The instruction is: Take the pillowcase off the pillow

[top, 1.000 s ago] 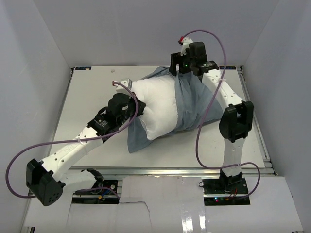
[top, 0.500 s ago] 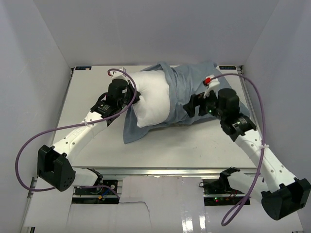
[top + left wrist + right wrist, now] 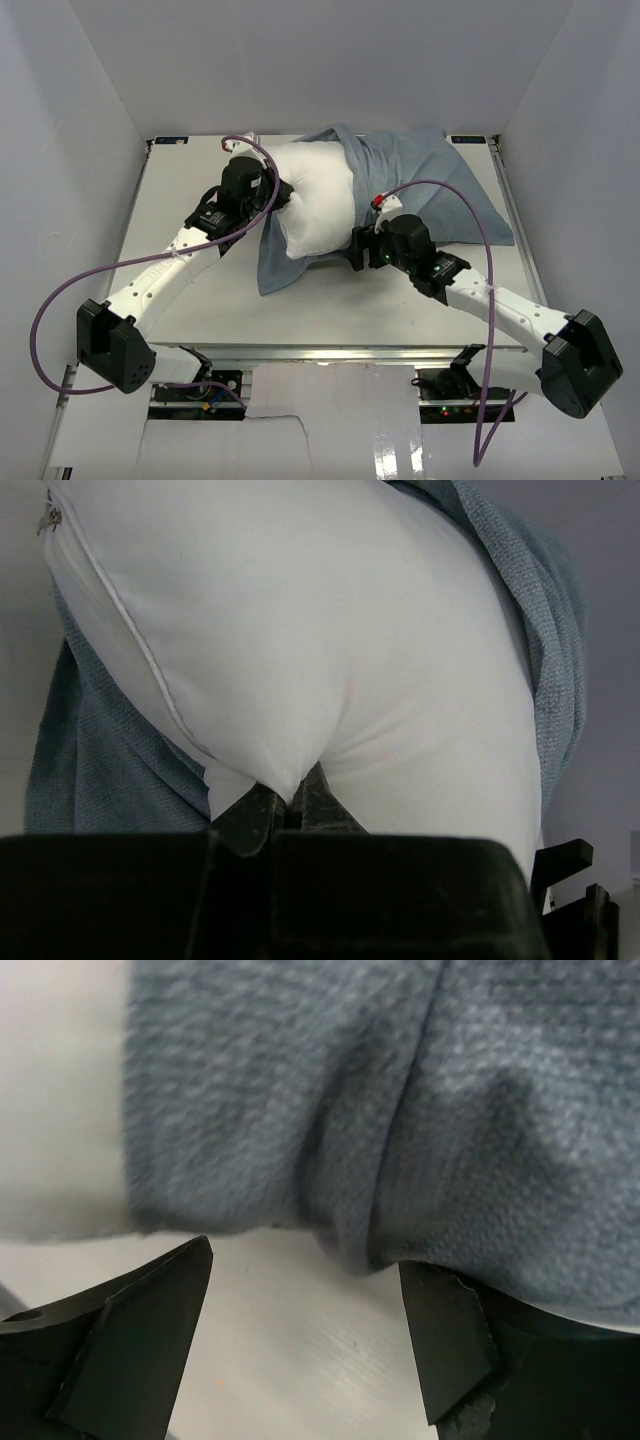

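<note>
The white pillow (image 3: 315, 200) lies at the back middle of the table, its left half bare. The grey-blue pillowcase (image 3: 430, 185) still covers its right half, with a flap (image 3: 275, 265) spread under the bare part. My left gripper (image 3: 272, 195) is shut on a pinch of the pillow's left edge (image 3: 290, 785). My right gripper (image 3: 358, 250) is open, well above the table at the pillowcase's near hem (image 3: 330, 1230). The hem sits just beyond and between its fingertips (image 3: 440, 1340); nothing is held.
White enclosure walls (image 3: 90, 120) stand on the left, back and right. The bare table top (image 3: 330, 310) shows between the pillow and the arm bases. The left arm's purple cable (image 3: 60, 300) loops out to the left.
My right gripper swung from the back middle down to the near side of the pillowcase and now sits at its near hem, open. The pillow and left gripper moved toward the back.
</note>
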`<state>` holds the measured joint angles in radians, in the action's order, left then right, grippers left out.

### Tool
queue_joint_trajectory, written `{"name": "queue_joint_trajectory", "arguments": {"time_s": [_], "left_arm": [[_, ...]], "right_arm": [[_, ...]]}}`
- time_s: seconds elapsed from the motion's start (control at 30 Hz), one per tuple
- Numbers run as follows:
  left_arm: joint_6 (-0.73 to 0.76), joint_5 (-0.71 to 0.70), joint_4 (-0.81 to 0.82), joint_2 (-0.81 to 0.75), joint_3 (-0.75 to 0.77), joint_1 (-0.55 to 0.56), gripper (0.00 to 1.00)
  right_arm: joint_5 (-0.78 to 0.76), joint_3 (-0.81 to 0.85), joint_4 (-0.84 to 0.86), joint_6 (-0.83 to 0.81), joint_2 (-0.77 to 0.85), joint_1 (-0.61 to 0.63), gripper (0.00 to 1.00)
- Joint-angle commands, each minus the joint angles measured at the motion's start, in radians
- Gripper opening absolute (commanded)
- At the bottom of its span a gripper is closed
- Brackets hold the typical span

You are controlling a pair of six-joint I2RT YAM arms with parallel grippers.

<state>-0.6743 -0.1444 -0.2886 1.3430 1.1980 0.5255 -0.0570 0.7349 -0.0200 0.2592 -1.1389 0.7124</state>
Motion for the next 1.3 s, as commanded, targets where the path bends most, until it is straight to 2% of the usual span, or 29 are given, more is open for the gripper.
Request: {"name": "queue_joint_trajectory", "arguments": {"time_s": [0.0,0.03,0.1,0.13,0.2,0.23,0.27,0.3,0.43,0.57,0.7,0.77,0.9,1.1,1.2,1.23,1.27], "left_arm": [[-0.018,0.005,0.068,-0.042,0.060,-0.002,0.00],[-0.019,0.003,0.069,-0.044,0.055,-0.004,0.00],[-0.021,-0.004,0.072,-0.047,0.051,-0.002,0.00],[-0.024,-0.004,0.075,-0.047,0.046,-0.004,0.00],[-0.024,-0.004,0.075,-0.045,0.046,-0.002,0.00],[-0.022,-0.004,0.077,-0.044,0.048,-0.004,0.00],[-0.022,-0.009,0.077,-0.044,0.049,-0.004,0.00],[-0.019,-0.012,0.077,-0.042,0.049,-0.002,0.00],[0.007,-0.020,0.027,-0.030,0.092,-0.024,0.00],[0.042,0.002,-0.029,-0.019,0.170,-0.119,0.00],[0.067,0.029,-0.086,-0.004,0.270,-0.163,0.00],[0.068,0.061,-0.104,-0.002,0.290,-0.192,0.00],[0.068,0.143,-0.118,-0.004,0.301,-0.236,0.00],[0.087,0.203,-0.103,-0.051,0.213,-0.237,0.00],[0.082,0.284,-0.049,-0.103,0.123,-0.237,0.00],[0.070,0.348,0.013,-0.125,0.080,-0.237,0.00],[0.053,0.374,0.053,-0.149,-0.028,-0.233,0.00]], "right_arm": [[-0.135,-0.029,0.219,0.057,-0.048,0.024,0.81],[-0.151,-0.052,0.289,0.060,-0.071,0.028,0.81],[-0.223,-0.048,0.292,0.078,-0.099,0.036,0.72],[-0.265,-0.051,0.313,0.080,-0.117,0.039,0.63],[-0.290,-0.058,0.339,0.090,-0.130,0.041,0.50],[-0.293,-0.063,0.353,0.091,-0.140,0.042,0.25],[-0.315,-0.063,0.353,0.095,-0.143,0.042,0.10],[-0.326,-0.065,0.345,0.107,-0.144,0.044,0.08],[-0.388,-0.080,0.296,0.104,-0.119,0.042,0.08],[-0.435,-0.132,0.265,0.098,-0.081,-0.013,0.08],[-0.419,-0.173,0.249,0.100,-0.061,-0.164,0.08],[-0.370,-0.170,0.247,0.100,-0.068,-0.256,0.08],[-0.328,-0.137,0.250,0.098,-0.134,-0.362,0.08],[-0.287,-0.066,0.247,0.107,-0.288,-0.390,0.08],[-0.236,-0.052,0.194,0.085,-0.236,-0.389,0.08],[-0.212,-0.048,0.169,0.057,-0.195,-0.389,0.11],[-0.139,-0.048,0.149,0.037,-0.149,-0.384,0.18]]}}
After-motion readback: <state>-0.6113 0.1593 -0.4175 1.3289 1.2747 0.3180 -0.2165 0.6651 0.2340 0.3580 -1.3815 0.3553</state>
